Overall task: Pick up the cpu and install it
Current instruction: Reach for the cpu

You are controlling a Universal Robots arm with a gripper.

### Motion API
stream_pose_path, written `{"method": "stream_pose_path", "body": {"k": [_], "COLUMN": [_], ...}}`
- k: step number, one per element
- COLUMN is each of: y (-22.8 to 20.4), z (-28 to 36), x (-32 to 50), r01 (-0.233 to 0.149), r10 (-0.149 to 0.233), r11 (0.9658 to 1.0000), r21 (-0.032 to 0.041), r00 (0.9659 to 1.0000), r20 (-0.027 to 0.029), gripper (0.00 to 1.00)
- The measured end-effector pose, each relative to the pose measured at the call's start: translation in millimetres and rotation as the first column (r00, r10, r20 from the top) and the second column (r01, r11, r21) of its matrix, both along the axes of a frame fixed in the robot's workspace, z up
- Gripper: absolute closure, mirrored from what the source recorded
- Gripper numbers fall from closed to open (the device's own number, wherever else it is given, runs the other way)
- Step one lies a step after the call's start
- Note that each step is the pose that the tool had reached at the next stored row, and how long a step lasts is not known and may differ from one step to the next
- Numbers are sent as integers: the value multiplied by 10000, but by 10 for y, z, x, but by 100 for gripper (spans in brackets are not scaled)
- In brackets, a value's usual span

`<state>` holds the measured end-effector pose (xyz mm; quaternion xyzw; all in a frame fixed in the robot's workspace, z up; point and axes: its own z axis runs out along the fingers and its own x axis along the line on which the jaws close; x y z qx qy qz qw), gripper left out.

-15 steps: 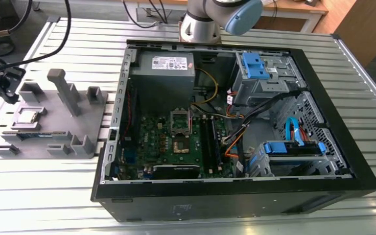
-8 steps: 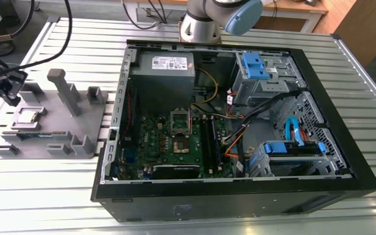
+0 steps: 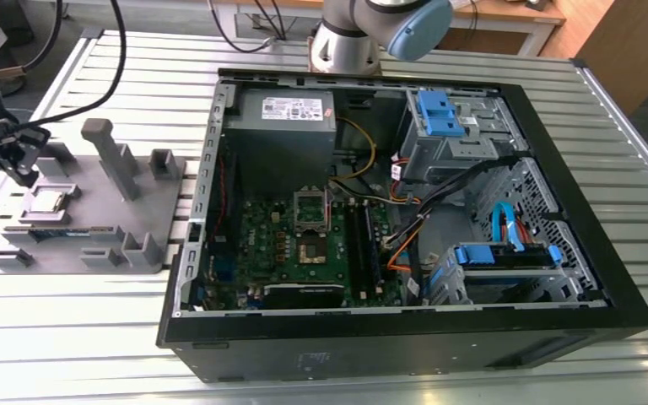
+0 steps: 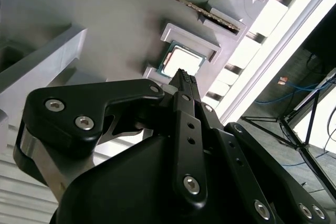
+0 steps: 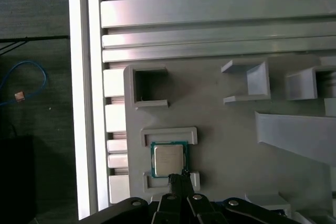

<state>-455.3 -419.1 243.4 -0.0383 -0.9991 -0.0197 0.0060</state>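
The cpu (image 3: 51, 200) is a small square chip with a silvery top. It lies flat in a shallow pocket of the grey parts tray (image 3: 144, 207) at the exterior view's left. My gripper (image 3: 20, 173) hangs just above and beside it, fingers shut with nothing between them. In the first wrist view the cpu (image 5: 168, 159) sits right at the closed tips of my gripper (image 5: 178, 178). The second wrist view shows the cpu (image 4: 181, 60) just beyond my gripper (image 4: 184, 77). The motherboard socket (image 3: 310, 245) stands open inside the computer case (image 3: 549, 321).
The tray carries upright grey posts (image 3: 110, 156) and small brackets, with a long memory stick (image 3: 60, 229) in a slot near the cpu. The case holds a power supply (image 3: 284, 114), blue drive cages (image 3: 442, 118) and loose cables (image 3: 408, 245). The slatted metal table (image 3: 65, 337) runs underneath.
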Motion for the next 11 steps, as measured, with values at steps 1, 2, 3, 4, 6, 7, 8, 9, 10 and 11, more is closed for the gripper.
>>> {"method": "stream_pose_path", "body": {"k": [1,2,3,4,6,7,8,9,10,11], "y": [0,0,0,0,0,0,-1,0,-1,-1], "z": [-3,-5,-9,-15,-33,-45,-56,-65,-69,-69], "x": [-3,-5,-8,-9,-11,-11,-11,-11,-12,-12], "r01": [0,0,0,-1,0,-1,-1,0,0,0], "r10": [0,0,0,1,0,1,1,0,0,0], "r11": [10000,10000,10000,10000,10000,10000,10000,10000,10000,10000], "r21": [0,1,1,2,1,1,1,1,1,0], "r00": [10000,10000,10000,10000,10000,10000,10000,10000,10000,10000], "r20": [1,1,2,3,1,2,2,2,0,-1], "gripper": [89,89,89,89,89,89,89,89,89,89]}}
